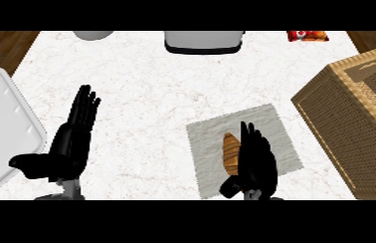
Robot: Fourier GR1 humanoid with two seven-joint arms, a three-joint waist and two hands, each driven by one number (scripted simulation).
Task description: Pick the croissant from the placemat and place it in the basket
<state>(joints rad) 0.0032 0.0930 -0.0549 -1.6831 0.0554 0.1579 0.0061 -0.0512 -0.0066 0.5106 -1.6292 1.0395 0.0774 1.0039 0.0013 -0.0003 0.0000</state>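
A golden-brown croissant [231, 152] lies lengthwise on a pale grey placemat [272, 122] right of the counter's middle. My right hand [257, 162] is over the mat with straight fingers pointing away, touching the croissant's right side and hiding part of it. Its thumb shows below the croissant. The woven wicker basket [345, 117] stands at the right edge, close to the mat. My left hand [70, 137] rests open on the left, fingers up, well apart from the mat.
A white tray [16, 127] edge lies at the far left. At the back stand a grey and black appliance [203, 42], a grey round object [93, 35] and a red snack packet [307, 36]. Wooden floor shows at both back corners.
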